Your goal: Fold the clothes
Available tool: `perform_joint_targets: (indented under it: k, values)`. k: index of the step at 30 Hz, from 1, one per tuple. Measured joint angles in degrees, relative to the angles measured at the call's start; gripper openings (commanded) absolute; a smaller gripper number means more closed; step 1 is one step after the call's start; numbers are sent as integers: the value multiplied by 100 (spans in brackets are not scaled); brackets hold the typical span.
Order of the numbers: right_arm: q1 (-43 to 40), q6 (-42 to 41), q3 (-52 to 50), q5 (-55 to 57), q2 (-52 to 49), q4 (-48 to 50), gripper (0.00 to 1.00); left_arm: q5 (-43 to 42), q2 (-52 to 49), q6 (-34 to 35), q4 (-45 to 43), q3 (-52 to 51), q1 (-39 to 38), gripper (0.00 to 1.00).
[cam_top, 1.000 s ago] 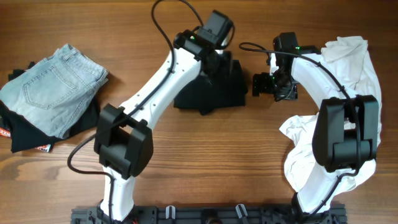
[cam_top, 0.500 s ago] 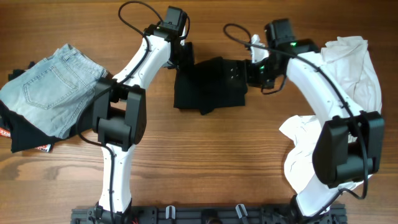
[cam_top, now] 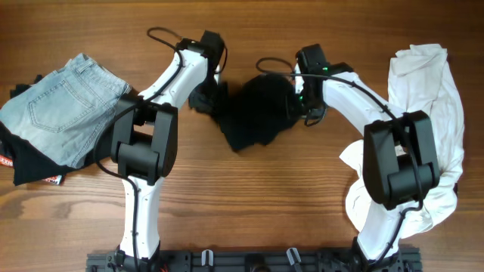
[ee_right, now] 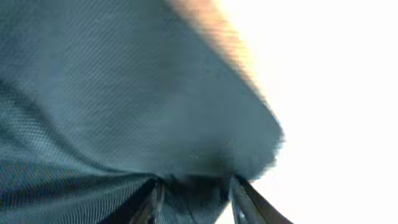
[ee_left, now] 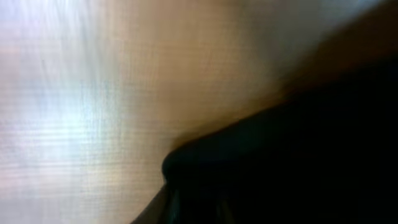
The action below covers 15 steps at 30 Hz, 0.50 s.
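Note:
A black garment (cam_top: 253, 113) lies bunched between my two grippers at the back middle of the table, its lower part coming to a point toward the front. My left gripper (cam_top: 206, 97) is at its left end; dark cloth (ee_left: 298, 155) fills the lower right of the left wrist view and hides the fingers. My right gripper (cam_top: 298, 106) is at its right end. In the right wrist view the woven cloth (ee_right: 124, 93) lies at the parted fingers (ee_right: 245, 199) of that gripper (ee_right: 198, 199).
Folded light-blue jeans (cam_top: 64, 106) lie on a stack of dark clothes (cam_top: 34, 162) at the left edge. A heap of white clothes (cam_top: 423, 113) runs down the right side. Both arm bases stand at the front edge.
The black garment lay flat and folded. Both grippers moved in on its left and right ends, and it is now shifted and turned on the table between them.

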<state>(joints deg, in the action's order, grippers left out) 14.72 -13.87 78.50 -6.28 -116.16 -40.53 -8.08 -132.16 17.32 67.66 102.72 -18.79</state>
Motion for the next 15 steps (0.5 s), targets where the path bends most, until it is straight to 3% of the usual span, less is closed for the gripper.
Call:
perform_joint_targets:
  k: [3,5,6,7,8,10,12,15]
  values:
    - [-321,46,-22,505,-4,634,58,-144,-44,-11,920,-177,-4,4]
    - [-411,157,-4,656,0,481,63,-192,-28,-11,874,-216,-4,8]
    - [-411,186,-2,680,13,431,65,-221,39,-11,767,-219,-4,16]
    - [-404,212,-2,708,70,339,67,-236,166,-9,509,-221,-4,34]
    - [-400,223,-4,745,170,271,70,-236,293,-28,236,-221,-4,45]
    - [-400,245,-4,789,629,195,75,-297,826,-26,-581,-192,-4,82]
    - [-400,262,-2,811,1305,48,77,-597,1191,-254,-1318,-103,-4,94]
    - [-400,262,13,828,2109,-339,78,-1349,1141,-597,-2415,-66,-4,99]
